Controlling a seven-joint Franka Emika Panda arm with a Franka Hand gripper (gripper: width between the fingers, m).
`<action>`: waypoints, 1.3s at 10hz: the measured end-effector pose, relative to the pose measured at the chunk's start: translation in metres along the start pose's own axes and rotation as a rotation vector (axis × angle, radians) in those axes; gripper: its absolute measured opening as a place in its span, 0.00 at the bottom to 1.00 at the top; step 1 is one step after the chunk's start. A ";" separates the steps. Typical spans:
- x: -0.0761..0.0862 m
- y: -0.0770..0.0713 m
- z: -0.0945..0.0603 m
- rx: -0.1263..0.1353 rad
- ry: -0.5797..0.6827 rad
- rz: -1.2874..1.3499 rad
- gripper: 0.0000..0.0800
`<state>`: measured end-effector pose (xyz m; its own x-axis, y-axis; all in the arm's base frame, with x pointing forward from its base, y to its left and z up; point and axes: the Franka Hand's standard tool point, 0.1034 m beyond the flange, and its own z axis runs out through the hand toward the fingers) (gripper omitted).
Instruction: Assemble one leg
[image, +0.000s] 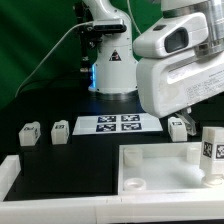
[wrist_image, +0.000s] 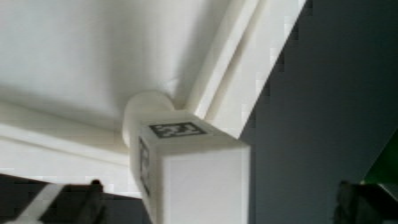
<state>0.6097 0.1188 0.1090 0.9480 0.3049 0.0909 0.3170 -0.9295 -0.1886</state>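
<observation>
Fingers (wrist_image: 63, 203) of the gripper (wrist_image: 210, 203) stand spread in the wrist view, showing as dark tips on either side of the leg (wrist_image: 192, 170). A strip of background shows between each tip and the white block, so the leg lies between them ungrasped. The leg's square tag (wrist_image: 175, 130) faces the camera. Just beyond its tagged end is a round socket at the corner of the white slab (wrist_image: 107, 60). Whether the leg is seated in the slab cannot be told from this view.

From the exterior view, the gripper (image: 203, 122) hangs under the arm's bulky white hand, directly above the same leg (image: 210, 150). That leg stands upright at the near corner of the slab (image: 160, 170), on the exterior view's right. The fingertips are hard to make out from here. One spare leg (image: 177, 127) sits on the black table (image: 50, 100), just beside the end of the marker board (image: 115, 123) on the exterior view's right. Two other spare legs (image: 29, 133) (image: 58, 130) sit near each other on the exterior view's left.
</observation>
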 end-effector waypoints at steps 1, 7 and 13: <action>-0.001 0.005 0.004 -0.004 0.007 -0.012 0.81; 0.005 0.008 0.023 0.008 0.013 -0.005 0.81; 0.005 0.011 0.024 0.007 0.016 -0.022 0.55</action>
<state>0.6188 0.1155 0.0839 0.9404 0.3218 0.1104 0.3379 -0.9212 -0.1930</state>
